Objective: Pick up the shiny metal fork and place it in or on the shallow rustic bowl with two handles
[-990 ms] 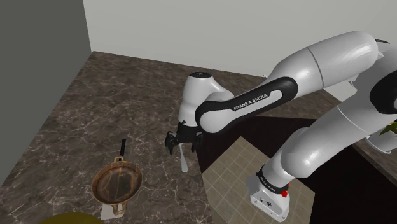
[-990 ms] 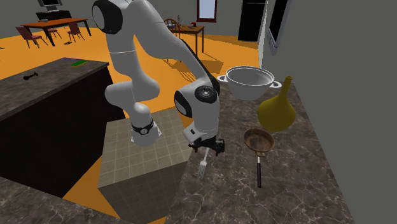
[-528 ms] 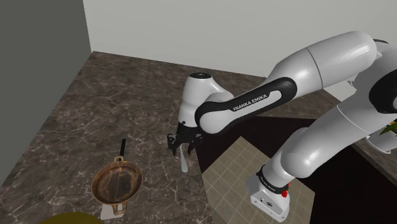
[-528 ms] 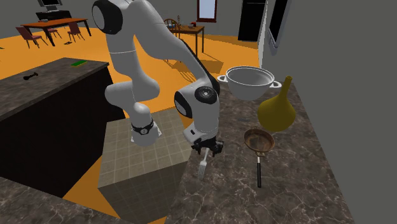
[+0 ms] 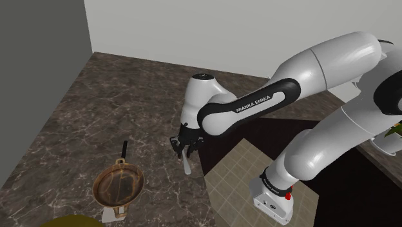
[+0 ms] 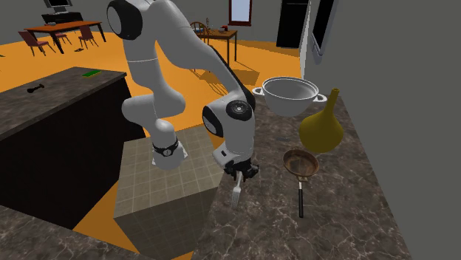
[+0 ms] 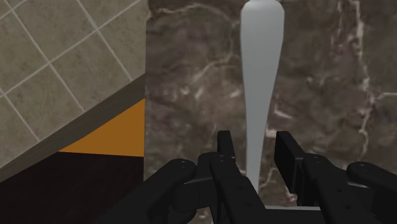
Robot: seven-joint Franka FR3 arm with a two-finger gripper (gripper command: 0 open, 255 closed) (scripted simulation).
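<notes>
The pale grey fork point(image 5: 186, 165) point(image 6: 236, 196) lies flat on the dark marble counter, close to its edge by the stand. My black gripper point(image 5: 185, 148) point(image 6: 239, 175) stands straight down over it, partly closed around the fork's handle, with a gap on each side. In the wrist view the two fingers point(image 7: 226, 153) flank the narrow part of the fork point(image 7: 259, 76), and my gripper point(image 7: 254, 156) is low against the counter. The grey two-handled bowl point(image 6: 289, 82) stands far along the counter, near the wall at its far end.
A copper-coloured pan point(image 5: 117, 185) point(image 6: 301, 162) with a long dark handle lies between fork and bowl. A yellow gourd-shaped vase point(image 6: 322, 127) stands beside the bowl. The tiled stand point(image 6: 166, 185) adjoins the counter edge point(image 7: 146, 127); orange floor shows below.
The fingers have drawn closer together from wide apart but are not yet closed on the fork's handle. The arm and the fork have stayed in place.
</notes>
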